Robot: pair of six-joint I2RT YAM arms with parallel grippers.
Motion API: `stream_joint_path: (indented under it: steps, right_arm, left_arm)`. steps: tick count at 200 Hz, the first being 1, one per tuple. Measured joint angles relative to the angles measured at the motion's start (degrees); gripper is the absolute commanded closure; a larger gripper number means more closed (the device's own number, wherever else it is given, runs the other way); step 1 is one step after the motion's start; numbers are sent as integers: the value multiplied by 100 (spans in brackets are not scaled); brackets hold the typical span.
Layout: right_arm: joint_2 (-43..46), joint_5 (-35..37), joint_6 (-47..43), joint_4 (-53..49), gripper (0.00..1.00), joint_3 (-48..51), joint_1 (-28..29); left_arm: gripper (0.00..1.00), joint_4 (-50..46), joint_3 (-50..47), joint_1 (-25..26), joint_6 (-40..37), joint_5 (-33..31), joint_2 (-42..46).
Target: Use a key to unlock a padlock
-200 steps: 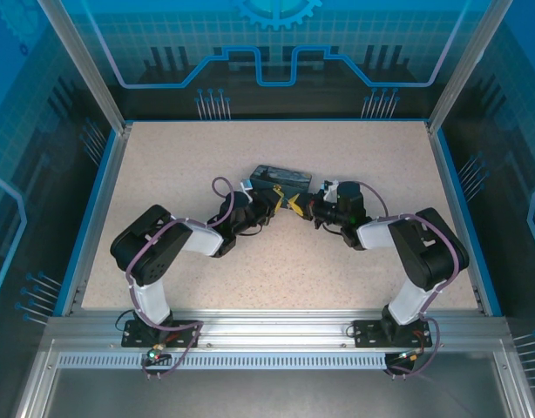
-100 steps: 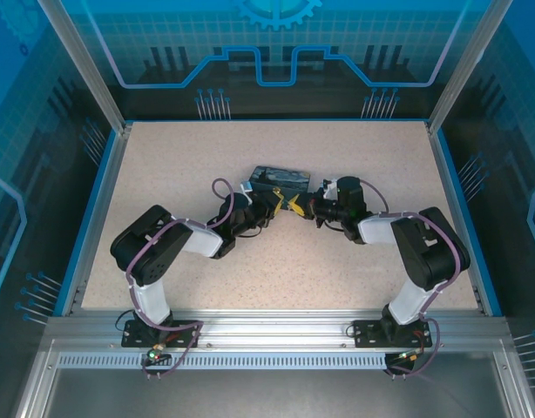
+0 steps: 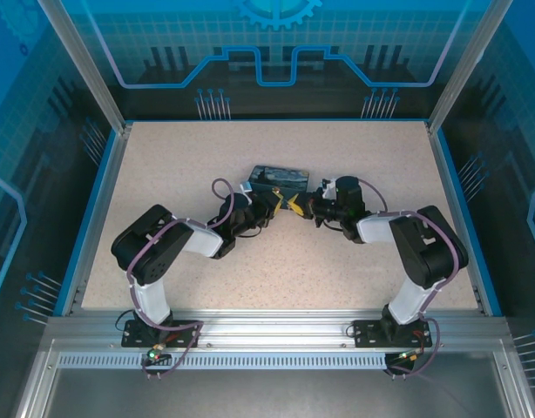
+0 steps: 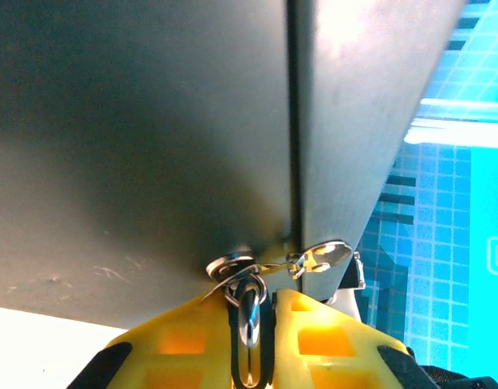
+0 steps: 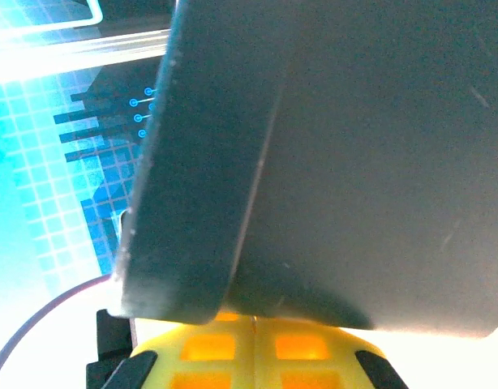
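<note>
Left pincer (image 4: pixel 258 305) pinches the padlock (image 4: pixel 247 318), its thin shackle hanging at the latch (image 4: pixel 320 258) of the tin box (image 3: pixel 281 178), mid-worktop (image 3: pixel 163 165). Right pincer (image 5: pixel 255 328): fingers pressed together against the tin; contents indeterminable.

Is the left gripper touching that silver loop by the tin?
Touching. In the left wrist view, the left gripper's yellow fingers clamp the silver loop between them, with no gap, just below the tin.
</note>
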State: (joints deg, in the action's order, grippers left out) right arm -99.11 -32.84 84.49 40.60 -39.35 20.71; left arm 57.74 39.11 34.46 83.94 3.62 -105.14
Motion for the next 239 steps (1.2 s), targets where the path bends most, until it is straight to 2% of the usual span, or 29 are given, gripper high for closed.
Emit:
stream_joint_path:
  steps: [83, 175, 239]
  right_arm:
    - [-321, 17, -118, 437, 100, 13, -17]
    - [-883, -737, -603, 973, 100, 11, -289]
    - [-841, -492, -262, 1180, 100, 151, -179]
  left_arm:
    - [100, 168, -35, 0, 26, -107, -138]
    - [100, 168, -225, 44, 20, -35, -138]
    - [100, 188, -227, 44, 20, -35, -157]
